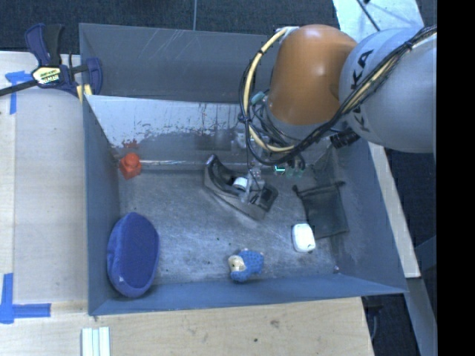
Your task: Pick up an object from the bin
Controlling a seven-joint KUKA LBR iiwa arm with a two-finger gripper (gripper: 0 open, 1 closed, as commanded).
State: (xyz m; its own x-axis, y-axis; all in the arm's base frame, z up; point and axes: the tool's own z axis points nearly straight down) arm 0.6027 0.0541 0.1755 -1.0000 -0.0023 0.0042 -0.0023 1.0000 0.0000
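Down at the near wall of the bin (223, 297), a small blue-and-yellow toy (245, 264) sits just inside the edge. To its left, a big blue oval pad (133, 254) is tucked into the near left corner. Over on the right, a little white rounded block (303, 237) lies right against the lower corner of a flat black piece (325, 208) that leans toward the right wall.

Moving in to the middle of the floor, the claw (252, 188) is low over a dark grey curved object (223, 180), at that object's right end. From this angle I cannot tell whether the claw is open or closed, or whether it has any grip on the grey thing. Above it bulges the arm's orange cover (308, 73), ringed with cables.

Far back on the left, a small orange piece (130, 165) rests at the foot of the rear wall.
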